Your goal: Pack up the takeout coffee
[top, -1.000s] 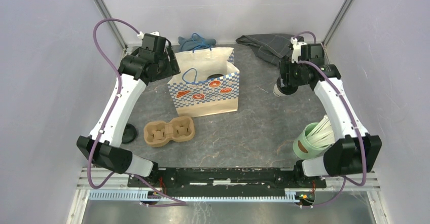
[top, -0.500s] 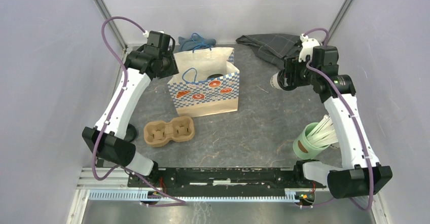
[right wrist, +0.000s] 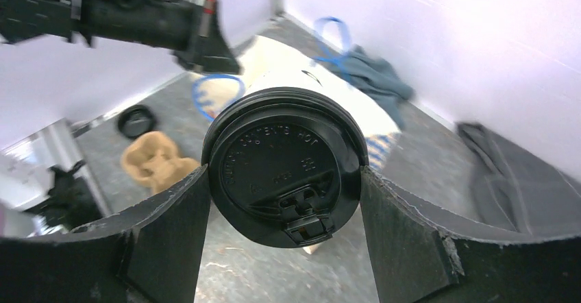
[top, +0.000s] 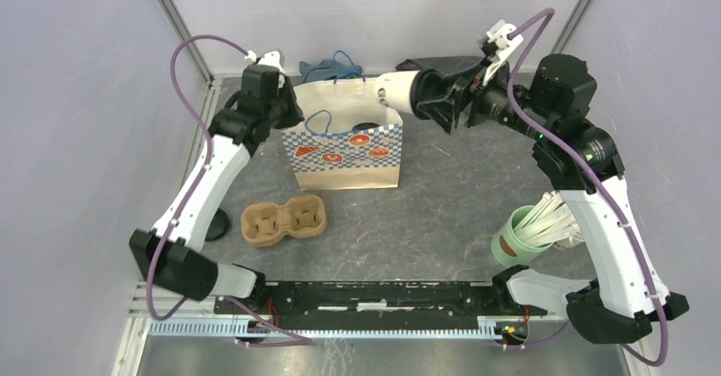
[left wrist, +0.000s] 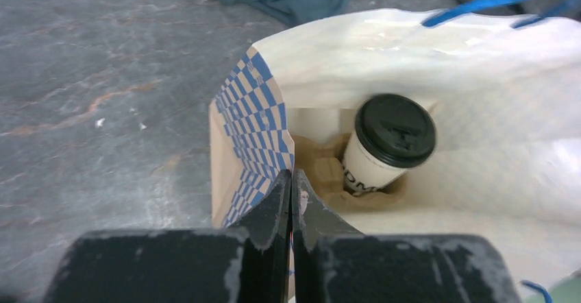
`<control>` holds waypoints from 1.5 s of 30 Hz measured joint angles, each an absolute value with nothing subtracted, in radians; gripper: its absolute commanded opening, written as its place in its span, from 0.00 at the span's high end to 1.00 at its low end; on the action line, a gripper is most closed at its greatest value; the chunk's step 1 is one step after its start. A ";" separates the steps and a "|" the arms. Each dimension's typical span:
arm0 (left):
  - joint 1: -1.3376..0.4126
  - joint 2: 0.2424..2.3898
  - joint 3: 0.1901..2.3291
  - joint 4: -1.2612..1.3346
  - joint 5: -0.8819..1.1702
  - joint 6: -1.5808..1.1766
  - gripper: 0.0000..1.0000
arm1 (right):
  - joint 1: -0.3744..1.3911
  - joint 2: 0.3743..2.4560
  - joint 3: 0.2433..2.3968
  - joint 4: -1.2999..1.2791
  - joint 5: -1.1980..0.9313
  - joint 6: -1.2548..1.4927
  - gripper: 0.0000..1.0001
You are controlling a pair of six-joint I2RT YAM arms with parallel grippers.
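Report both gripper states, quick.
Left gripper: closed, pinching the paper bag at its rim.
Right gripper: clamped on the takeout coffee cup.

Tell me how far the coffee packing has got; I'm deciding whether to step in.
Done: one lidded cup stands inside the paper bag. In hand: the right gripper holds a second lidded cup tipped sideways by the bag's far right corner, while the left gripper pinches the bag's rim. Left: lower that cup in and release.
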State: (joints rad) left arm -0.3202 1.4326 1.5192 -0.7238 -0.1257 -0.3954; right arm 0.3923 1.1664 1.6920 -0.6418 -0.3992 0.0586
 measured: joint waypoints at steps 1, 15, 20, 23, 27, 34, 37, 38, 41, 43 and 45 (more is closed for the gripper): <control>-0.320 1.393 1.459 -0.665 -0.103 -0.395 0.96 | 0.419 1.168 1.696 -0.631 -0.419 0.058 0.22; -0.332 0.925 0.875 0.006 0.034 -0.389 0.98 | 0.821 1.419 1.822 -0.695 -0.299 -0.076 0.24; -0.332 0.873 0.764 0.119 0.056 -0.387 0.98 | 0.966 1.493 1.858 -0.751 -0.110 -0.167 0.25; -0.332 0.836 0.695 0.157 0.059 -0.365 0.98 | 1.047 1.524 1.858 -0.775 0.017 -0.209 0.25; -0.332 0.804 0.651 0.168 0.060 -0.347 0.98 | 1.114 1.559 1.843 -0.788 0.152 -0.234 0.26; -0.332 0.736 0.591 0.189 0.060 -0.339 0.98 | 1.131 1.586 1.772 -0.764 0.287 -0.235 0.26; -0.332 0.718 0.570 0.200 0.060 -0.339 0.98 | 1.134 1.589 1.725 -0.745 0.294 -0.237 0.26; -0.332 0.710 0.559 0.210 0.060 -0.339 0.98 | 1.134 1.592 1.711 -0.740 0.294 -0.237 0.26; -0.332 0.687 0.520 0.233 0.061 -0.339 0.98 | 1.137 1.619 1.697 -0.731 0.304 -0.237 0.26; -0.332 0.675 0.500 0.240 0.061 -0.339 0.98 | 1.139 1.645 1.697 -0.716 0.319 -0.239 0.26; -0.332 0.657 0.480 0.242 0.062 -0.339 0.98 | 1.139 1.666 1.697 -0.704 0.337 -0.241 0.26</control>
